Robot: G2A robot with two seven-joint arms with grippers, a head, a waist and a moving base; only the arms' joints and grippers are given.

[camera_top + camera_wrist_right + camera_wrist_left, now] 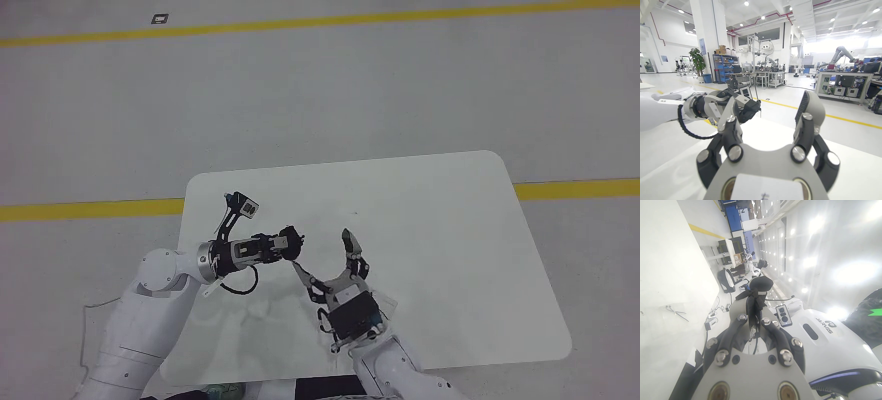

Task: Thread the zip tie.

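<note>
Top view: the left gripper (293, 241) is closed on the zip tie (757, 92). The right gripper (325, 257) is held open alongside.

A small black-and-white marker (160, 18) sits on the floor (400, 90), too small to read. A white sticker (763, 189) on the right gripper's (770, 99) base bears a dark mark, cut off by the edge. A label (714, 109) on the left arm (662, 111) has print too fine to make out.
</note>
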